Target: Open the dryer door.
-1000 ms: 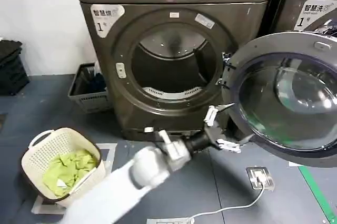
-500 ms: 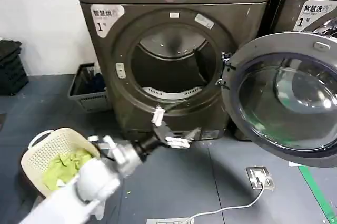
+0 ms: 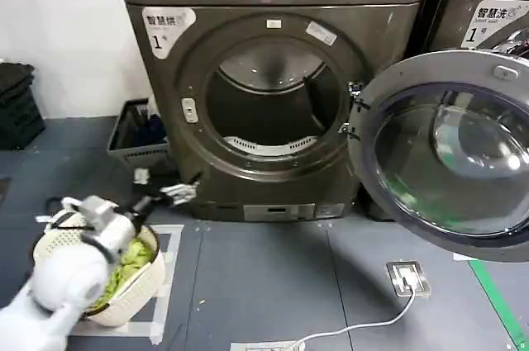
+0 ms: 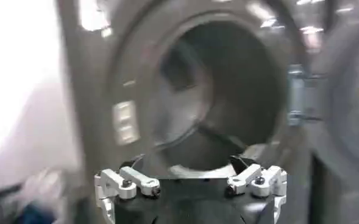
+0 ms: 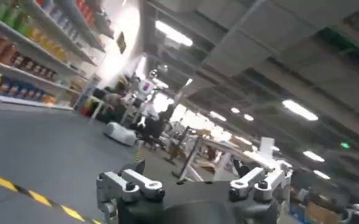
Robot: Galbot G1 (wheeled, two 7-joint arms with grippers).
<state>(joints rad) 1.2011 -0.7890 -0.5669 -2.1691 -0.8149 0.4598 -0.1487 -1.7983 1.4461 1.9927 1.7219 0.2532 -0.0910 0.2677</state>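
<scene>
The dryer door (image 3: 450, 153) stands swung fully open to the right of the drum opening (image 3: 269, 103), hinged at the opening's right edge, dark inner side facing the room. The left gripper (image 3: 165, 194) hangs low at the dryer's lower-left front, above the laundry basket (image 3: 145, 281), fingers spread and holding nothing. The right gripper (image 5: 191, 185) points away into the room, fingers spread and empty
</scene>
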